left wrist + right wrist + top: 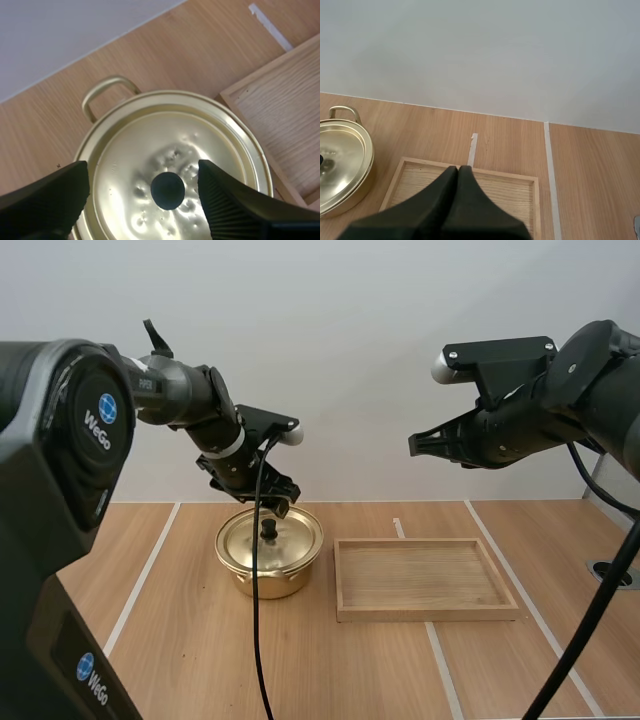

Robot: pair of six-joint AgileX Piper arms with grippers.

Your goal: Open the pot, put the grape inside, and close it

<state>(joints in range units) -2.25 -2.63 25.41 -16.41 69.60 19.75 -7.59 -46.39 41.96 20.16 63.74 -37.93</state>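
Note:
A golden pot (pixel 269 562) stands on the wooden table, its lid (pixel 270 538) on and a black knob (pixel 269 529) at the lid's centre. My left gripper (pixel 262 496) hovers just above the lid, open. In the left wrist view its fingers (pixel 227 202) stand wide apart on either side of the knob (pixel 168 190), above the lid (pixel 175 165). My right gripper (pixel 415 445) is raised high over the tray, shut on nothing; its fingers (pixel 452 200) lie together as one wedge. The pot (pixel 340 165) sits beside the tray there.
An empty wooden tray (pixel 425 578) lies right of the pot, its corner (pixel 280 130) close to the pot's rim. White tape lines (pixel 146 576) run across the table. A round port (pixel 610 573) sits at the right edge.

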